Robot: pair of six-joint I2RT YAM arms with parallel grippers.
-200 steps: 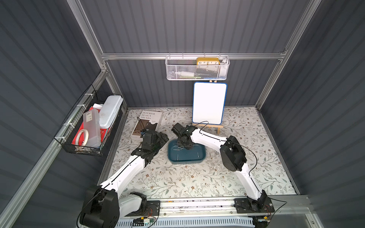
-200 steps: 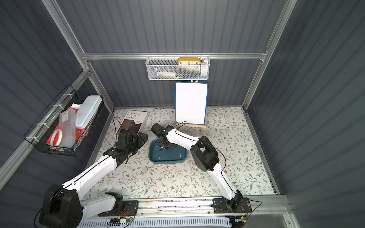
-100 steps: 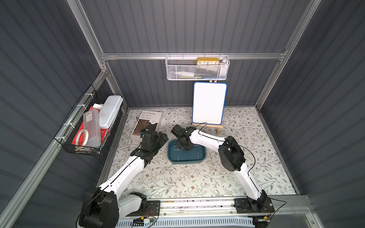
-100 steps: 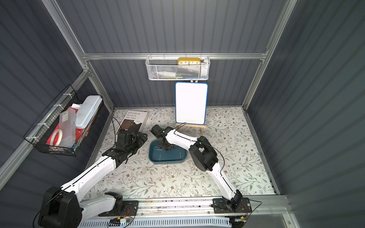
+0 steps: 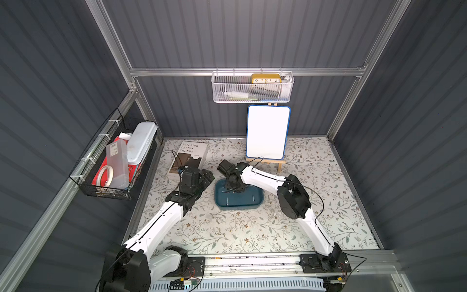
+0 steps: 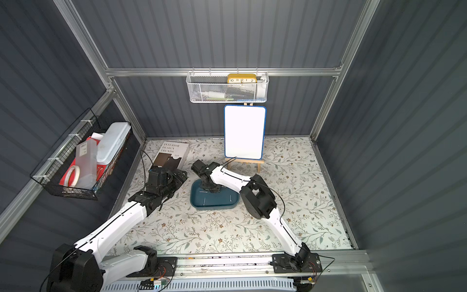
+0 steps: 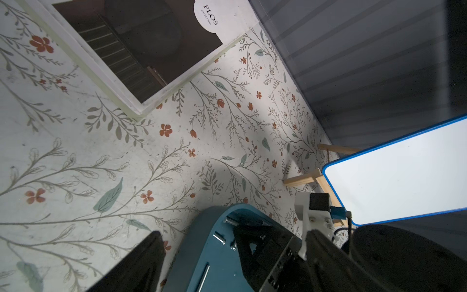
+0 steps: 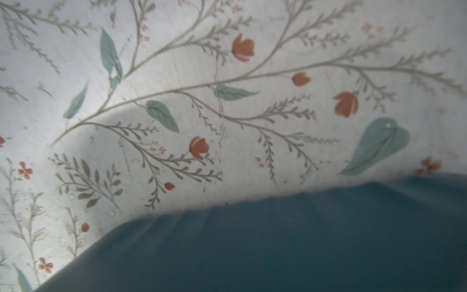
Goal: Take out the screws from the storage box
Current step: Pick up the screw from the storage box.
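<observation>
Screws, 3+ vis., 1 storage box, 1 book

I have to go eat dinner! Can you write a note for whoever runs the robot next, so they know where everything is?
Left tool: open and empty, beside the tray.
Right tool: reaching down into the tray's far end. Its jaws are hidden, so I cannot tell if it holds anything.
Screws: several lie loose on the tray floor.
Done: no screw can be seen out on the table.
Left: lift every screw out of the tray.
</observation>
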